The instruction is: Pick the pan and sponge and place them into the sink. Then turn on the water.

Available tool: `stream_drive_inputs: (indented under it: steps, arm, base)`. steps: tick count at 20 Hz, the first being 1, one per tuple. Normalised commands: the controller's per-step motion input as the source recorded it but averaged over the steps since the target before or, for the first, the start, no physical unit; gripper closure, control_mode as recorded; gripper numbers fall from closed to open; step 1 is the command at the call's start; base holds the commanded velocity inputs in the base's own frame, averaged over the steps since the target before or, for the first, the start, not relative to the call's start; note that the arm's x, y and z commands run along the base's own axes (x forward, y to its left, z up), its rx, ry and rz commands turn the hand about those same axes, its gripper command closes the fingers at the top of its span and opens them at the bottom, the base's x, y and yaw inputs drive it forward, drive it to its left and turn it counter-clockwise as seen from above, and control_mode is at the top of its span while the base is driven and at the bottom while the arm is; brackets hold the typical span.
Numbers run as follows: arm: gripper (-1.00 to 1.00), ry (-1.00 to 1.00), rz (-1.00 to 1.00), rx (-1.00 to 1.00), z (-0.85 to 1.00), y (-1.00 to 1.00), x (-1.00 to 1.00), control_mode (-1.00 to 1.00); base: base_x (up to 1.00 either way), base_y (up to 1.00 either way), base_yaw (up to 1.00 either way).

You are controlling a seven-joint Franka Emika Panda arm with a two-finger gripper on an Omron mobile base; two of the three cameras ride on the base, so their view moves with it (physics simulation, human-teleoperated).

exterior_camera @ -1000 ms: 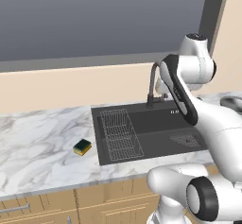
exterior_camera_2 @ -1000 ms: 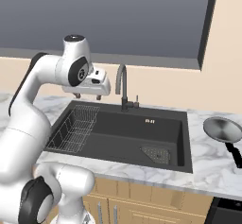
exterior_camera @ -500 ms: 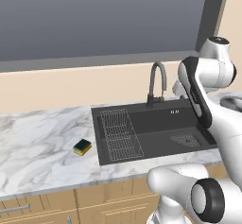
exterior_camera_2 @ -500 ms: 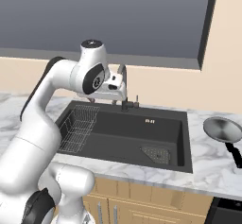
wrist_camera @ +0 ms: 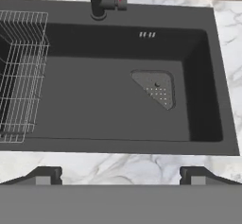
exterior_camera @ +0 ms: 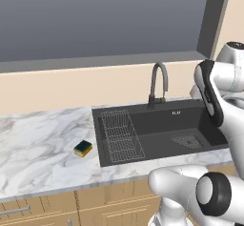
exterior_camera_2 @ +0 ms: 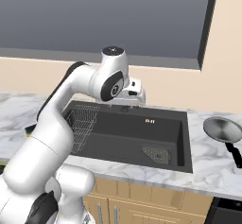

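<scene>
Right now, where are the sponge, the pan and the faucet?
sponge [exterior_camera: 83,148], left base view, on its dark green top.
pan [exterior_camera_2: 221,129], right base view, middle of its shiny round bowl.
faucet [exterior_camera: 158,79], left base view, on the arched neck.

Sink [wrist_camera: 208,86] floor is sitting wide open around the drain strainer [wrist_camera: 155,88]; wire rack [wrist_camera: 21,72] is hogging the 9 o'clock side, faucet [wrist_camera: 97,1] is blocking 12.
</scene>
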Motion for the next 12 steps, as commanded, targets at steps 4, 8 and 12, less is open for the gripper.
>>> stream_drive_inputs:
  steps: [4,8,12]
  arm:
    - [-1.0,0.0,0.0,-0.06,-0.15,-0.58,0.0,-1.0]
    - [-1.0,0.0,0.0,-0.05,-0.14,-0.62,0.0,-1.0]
    - [-1.0,0.0,0.0,-0.03,-0.12,-0.68,0.0,-1.0]
  base:
    - [0.0,0.0,0.0]
    - [0.0,0.0,0.0]
    - [0.0,0.0,0.0]
